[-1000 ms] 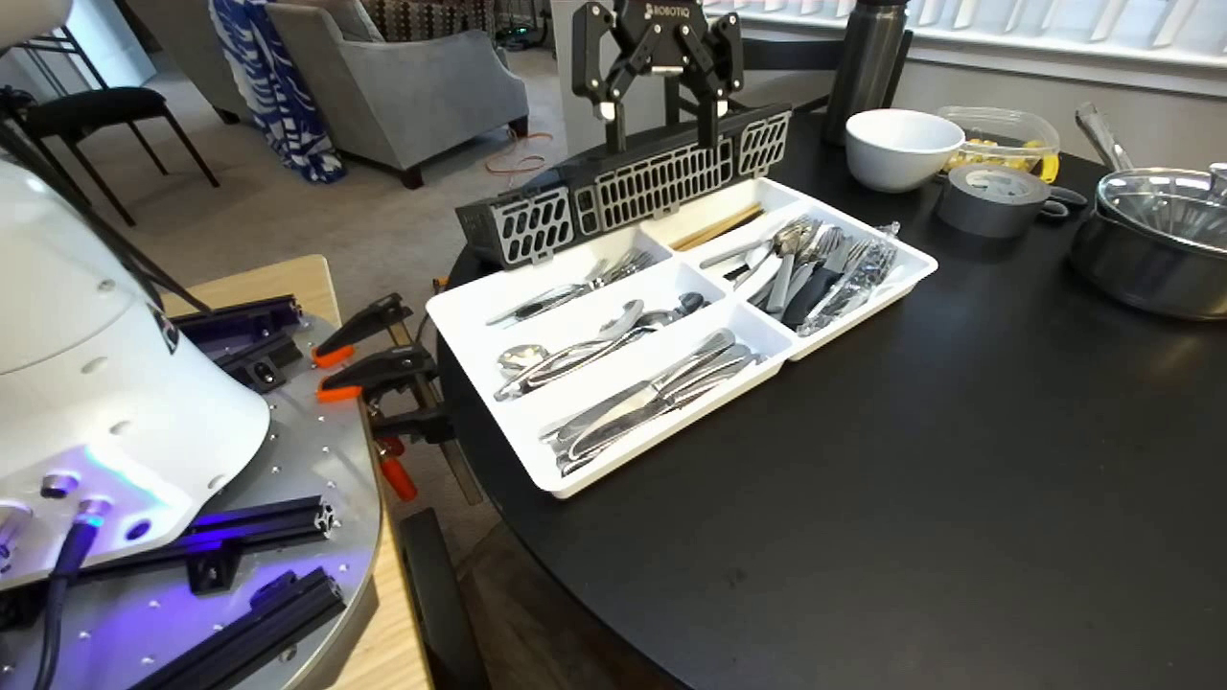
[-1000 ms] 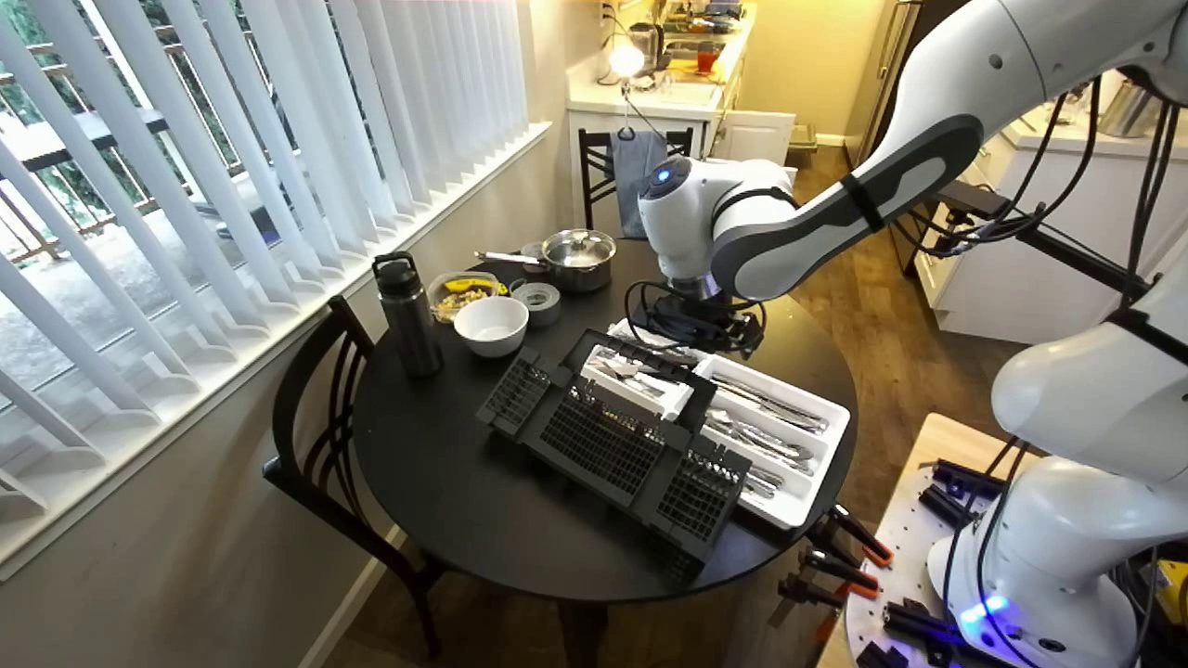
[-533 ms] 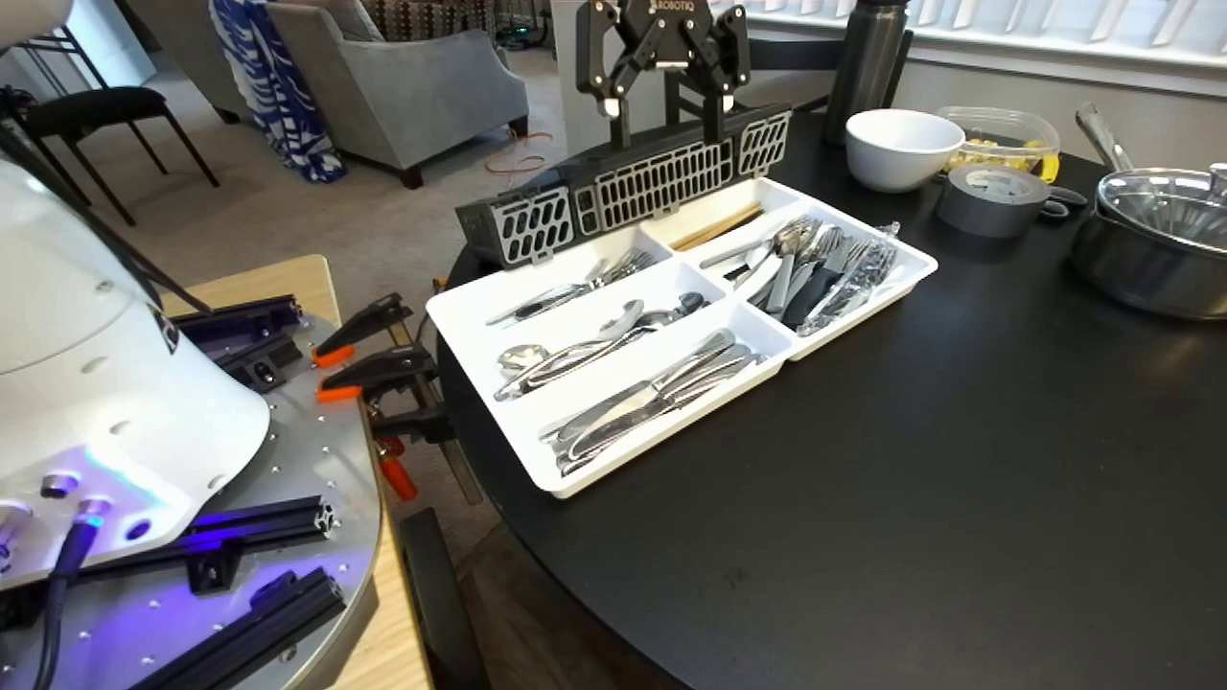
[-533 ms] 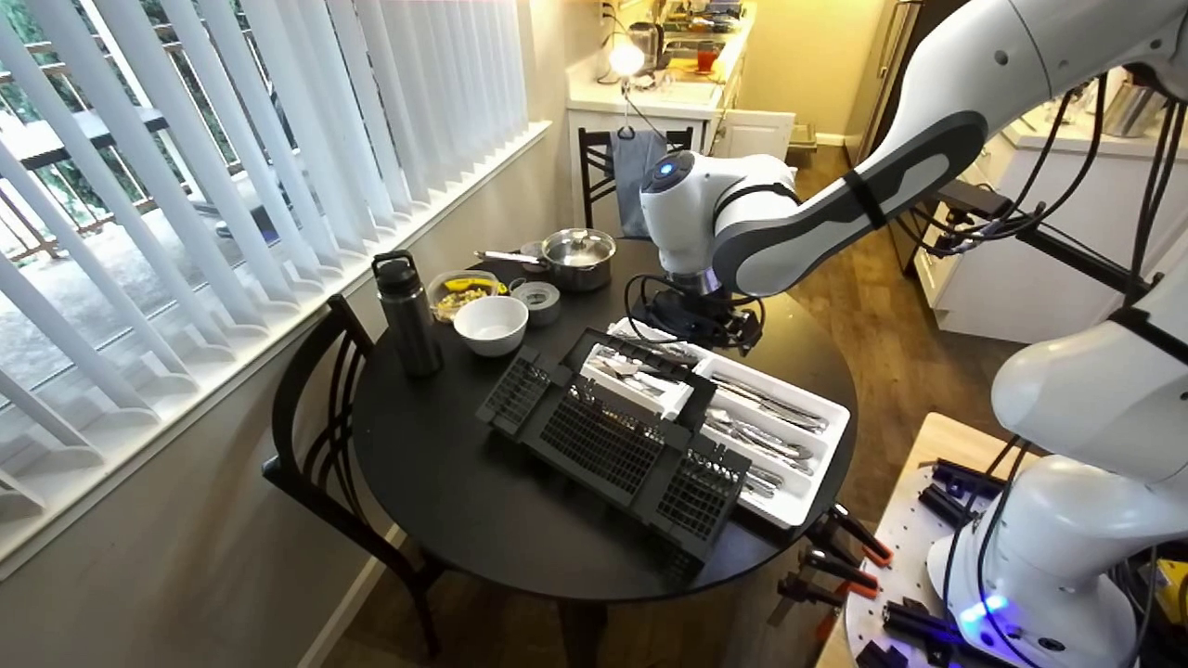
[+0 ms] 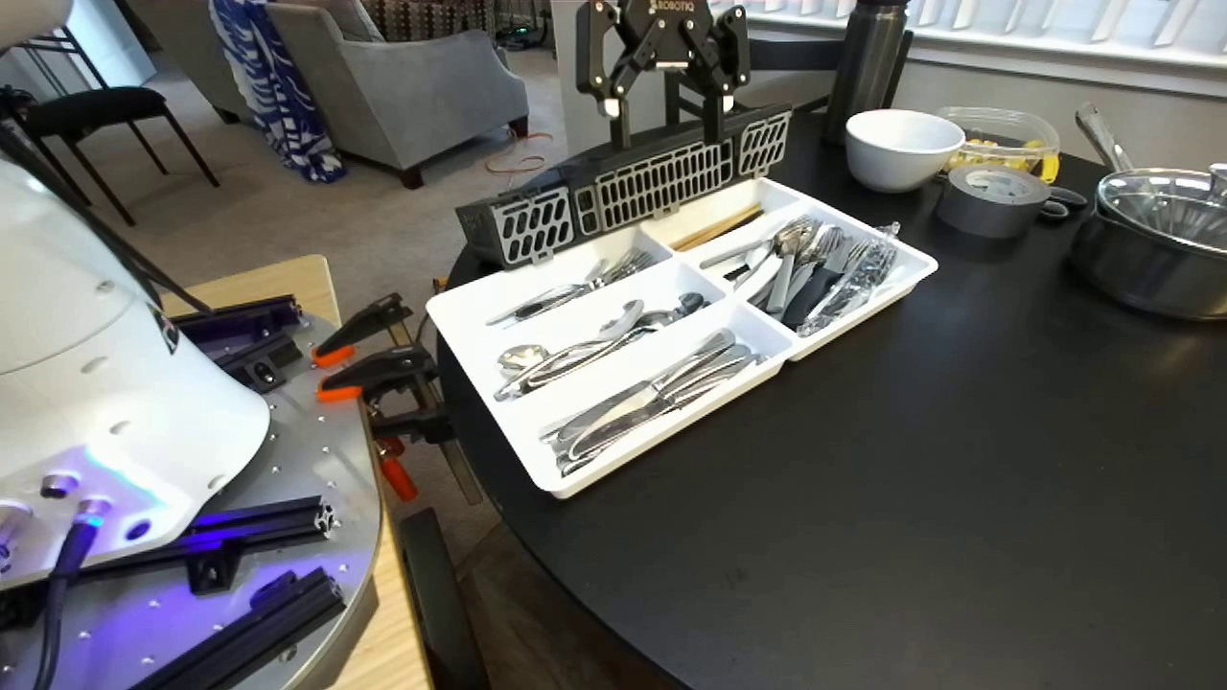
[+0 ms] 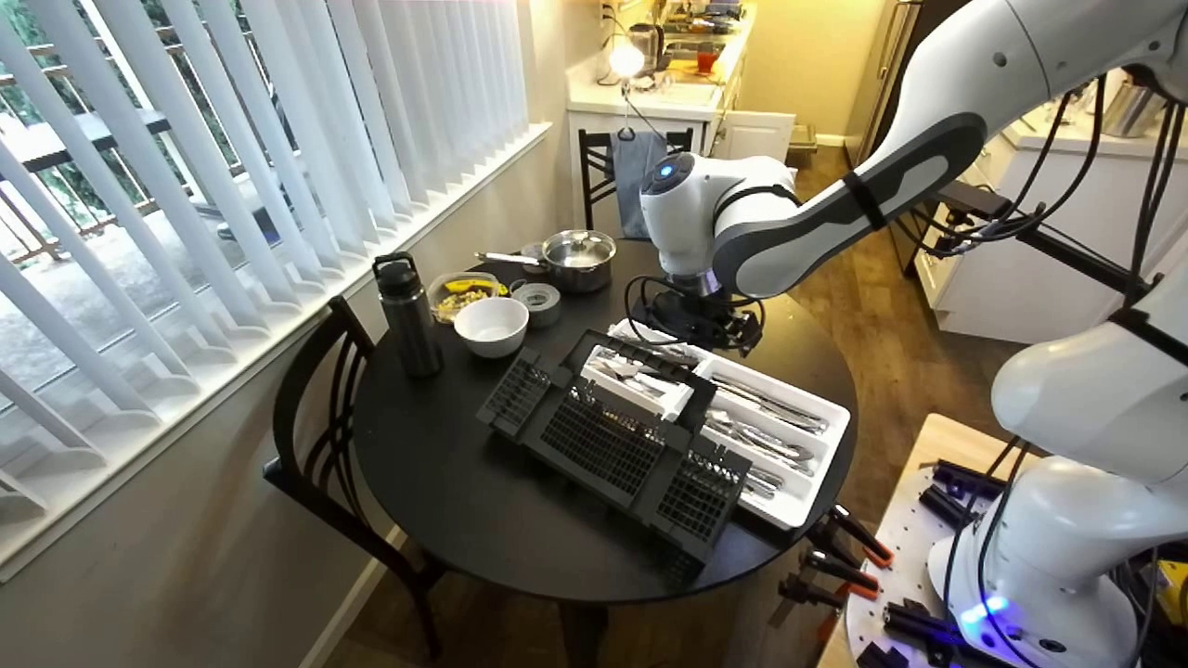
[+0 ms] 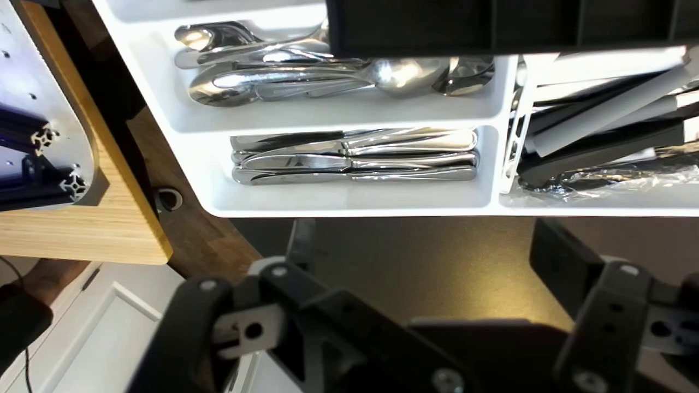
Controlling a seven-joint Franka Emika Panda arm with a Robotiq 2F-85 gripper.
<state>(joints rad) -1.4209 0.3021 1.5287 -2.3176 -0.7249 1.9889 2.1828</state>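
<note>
White plastic cutlery tray (image 5: 470,307), rounded corners, stepped outline, raised dividers, flat on the round black desk (image 5: 911,479). Outermost long slot: polished steel table knives (image 7: 355,155), side by side. Next slot: steel spoons (image 7: 306,76), jumbled, bowls at both ends. Third slot: forks (image 5: 585,287), metal. Remaining section: thin wooden chopsticks (image 5: 717,230) in one compartment, mixed utensils (image 5: 791,254) in another, bare metal and dark-handled, part of the pile in a crinkled clear wrapper (image 5: 853,287).

Black pincer (image 5: 666,141) hangs above, near the tray; fingers (image 7: 565,256) spread wide with a bare gap between, seen against the desk just past the knife slot in the wrist view.

Dark plastic cutlery basket (image 6: 603,441), slotted grid walls in three sections, sits tilted along the tray's fork side and overlaps part of it in an exterior view; contact with the rim unclear.

Farther out, same desk: smooth white bowl (image 5: 901,149); clear plastic food container (image 5: 1007,123) with yellow pieces inside; grey duct tape roll (image 5: 987,216) beside the bowl, print on its core too small to make out; steel saucepan (image 6: 583,278) under a domed glass lid (image 6: 578,246), long handle; tall dark metal bottle (image 6: 408,320), cylindrical, loop on the cap.

Readable text: white ROBOTIQ lettering on the pincer's body, seen in an exterior view.
</note>
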